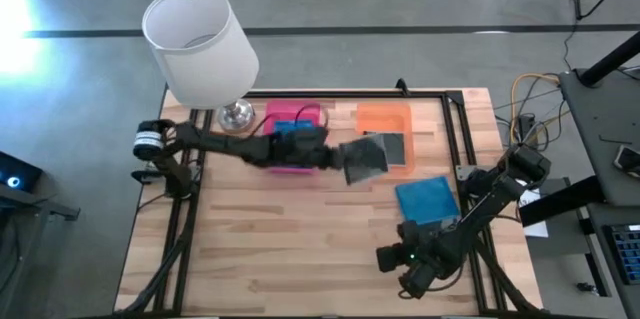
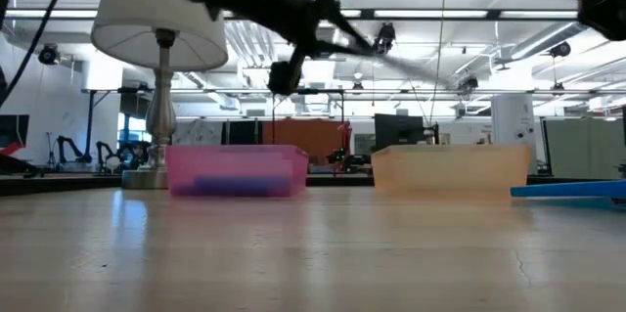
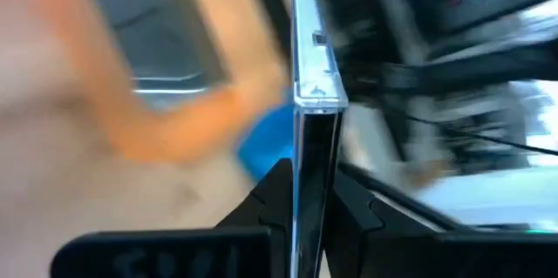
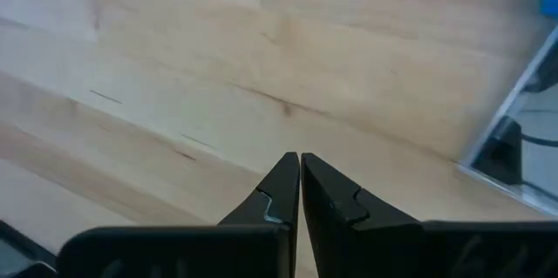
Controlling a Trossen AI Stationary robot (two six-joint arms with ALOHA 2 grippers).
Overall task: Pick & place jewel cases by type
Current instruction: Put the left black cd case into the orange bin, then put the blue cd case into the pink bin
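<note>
Starting at the left, we've got a white-shaded lamp (image 1: 200,47) at the table's back corner, its shade covering part of the wooden table (image 1: 300,249) from above. Next comes the pink tray (image 1: 296,119) with a blue jewel case (image 1: 290,127) inside, mostly hidden under the left arm reaching across it. The left gripper (image 1: 335,152) is clamped on a grey jewel case (image 1: 364,159), holding it up in the air between the two trays. Then the orange tray (image 1: 385,119), with another grey case (image 1: 390,145) lying in it. Further right, a second blue case (image 1: 428,200) sits flat on the table in front of the orange tray. The right gripper (image 1: 412,281) waits near the front right edge, fingers pressed together on nothing. The left wrist view shows us the held case (image 3: 312,95) edge-on between the fingertips (image 3: 277,193), while the low view only catches the free blue case (image 2: 572,190) as a thin sliver.
</note>
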